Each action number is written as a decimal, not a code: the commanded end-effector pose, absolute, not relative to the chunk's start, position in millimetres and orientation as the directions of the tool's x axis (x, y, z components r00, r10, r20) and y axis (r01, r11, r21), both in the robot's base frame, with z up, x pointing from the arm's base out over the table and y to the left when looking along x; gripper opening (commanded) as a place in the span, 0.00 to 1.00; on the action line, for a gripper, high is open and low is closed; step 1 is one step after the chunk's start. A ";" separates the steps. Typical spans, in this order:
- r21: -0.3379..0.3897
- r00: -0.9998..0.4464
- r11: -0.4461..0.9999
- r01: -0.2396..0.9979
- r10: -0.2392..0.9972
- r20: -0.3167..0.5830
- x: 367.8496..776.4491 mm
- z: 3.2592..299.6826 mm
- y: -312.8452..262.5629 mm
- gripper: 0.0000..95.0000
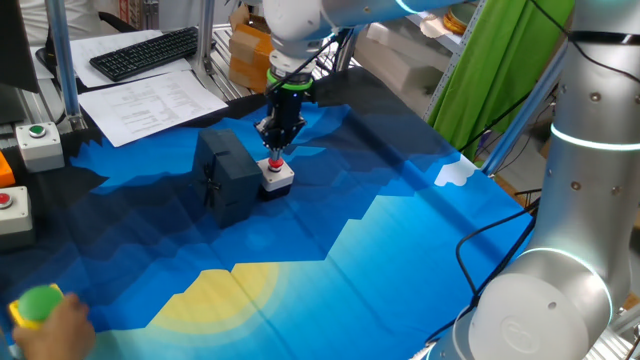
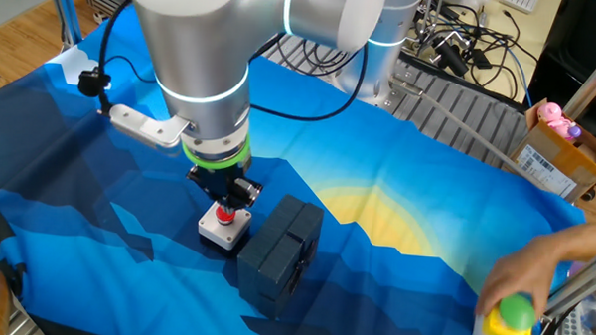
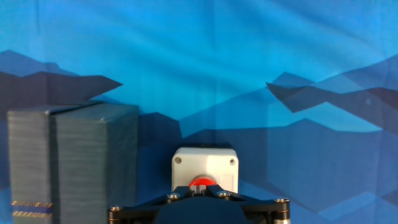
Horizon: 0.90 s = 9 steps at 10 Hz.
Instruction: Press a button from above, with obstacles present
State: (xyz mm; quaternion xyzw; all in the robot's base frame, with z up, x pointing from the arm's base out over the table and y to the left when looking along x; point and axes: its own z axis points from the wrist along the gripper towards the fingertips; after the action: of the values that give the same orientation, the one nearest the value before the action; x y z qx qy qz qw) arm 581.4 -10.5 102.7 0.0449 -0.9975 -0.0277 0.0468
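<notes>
The small red button (image 1: 274, 164) sits on its white-grey square box (image 1: 279, 180) on the blue cloth. My gripper (image 1: 275, 151) points straight down onto it. In the hand view the fingertips (image 3: 199, 190) are shut together, and their ends lie against the red button (image 3: 200, 182) on the box (image 3: 205, 163). The other fixed view shows the gripper (image 2: 228, 203) on the button (image 2: 224, 215). The dark block (image 1: 228, 176) stands upright right beside the box, on its left in the hand view (image 3: 71, 155) and beside it in the other fixed view (image 2: 282, 249).
A person's hand holds a green button on a yellow box (image 1: 37, 305) at the cloth's near corner; it also shows in the other fixed view (image 2: 512, 315). Two grey button boxes (image 1: 38, 142) stand at the left edge, with a keyboard (image 1: 145, 52) and papers behind.
</notes>
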 end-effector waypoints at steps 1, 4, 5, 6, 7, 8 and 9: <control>0.058 -0.991 0.993 -0.101 -0.106 0.082 583.6 101.9 -10.6 0.00; 0.007 -0.987 0.991 -0.131 -0.131 0.088 582.9 97.4 -13.5 0.00; -0.006 -0.987 0.991 -0.132 -0.131 0.089 583.3 96.3 -13.5 0.00; -0.004 -0.987 0.991 -0.132 -0.131 0.089 584.8 92.6 -13.6 0.00; -0.007 -0.986 0.990 -0.139 -0.138 0.091 586.9 85.1 -13.7 0.00; -0.011 -0.985 0.989 -0.147 -0.145 0.094 588.9 76.8 -14.4 0.00; -0.015 -0.984 0.988 -0.151 -0.149 0.096 590.7 67.2 -14.2 0.00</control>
State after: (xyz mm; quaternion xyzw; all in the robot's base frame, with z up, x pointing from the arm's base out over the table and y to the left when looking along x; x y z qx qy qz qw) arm 592.7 -13.8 91.2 0.0760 -0.9958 0.0124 0.0488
